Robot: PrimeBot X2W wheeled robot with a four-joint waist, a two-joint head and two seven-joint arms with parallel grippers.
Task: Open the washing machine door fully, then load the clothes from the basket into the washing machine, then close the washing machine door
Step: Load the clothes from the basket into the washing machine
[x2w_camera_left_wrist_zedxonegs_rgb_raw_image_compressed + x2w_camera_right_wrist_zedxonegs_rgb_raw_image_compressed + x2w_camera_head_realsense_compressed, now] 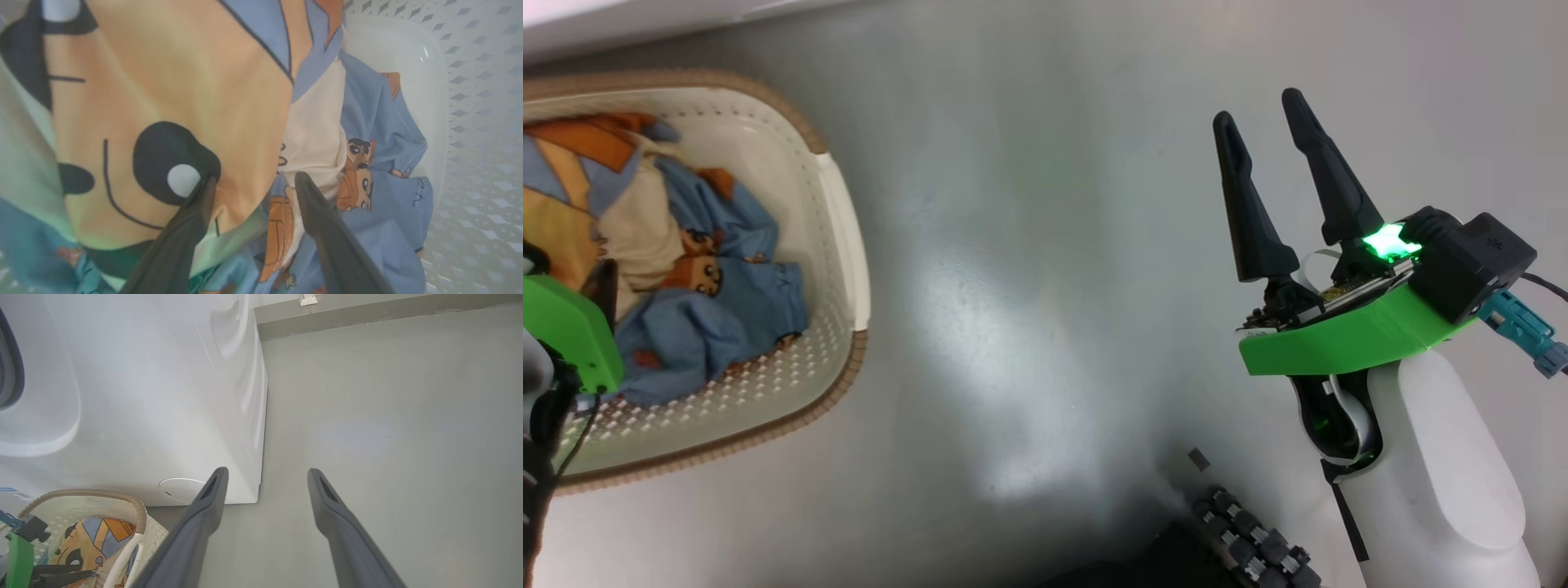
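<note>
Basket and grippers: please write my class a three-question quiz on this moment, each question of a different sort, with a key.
1. True or false: the clothes lie inside the basket.
2. The left gripper is: A) open, at the clothes; B) shut on the basket's rim; C) shut and empty.
3. Fill in: the right gripper hovers open above the bare ____.
Key: 1 true; 2 A; 3 floor.
</note>
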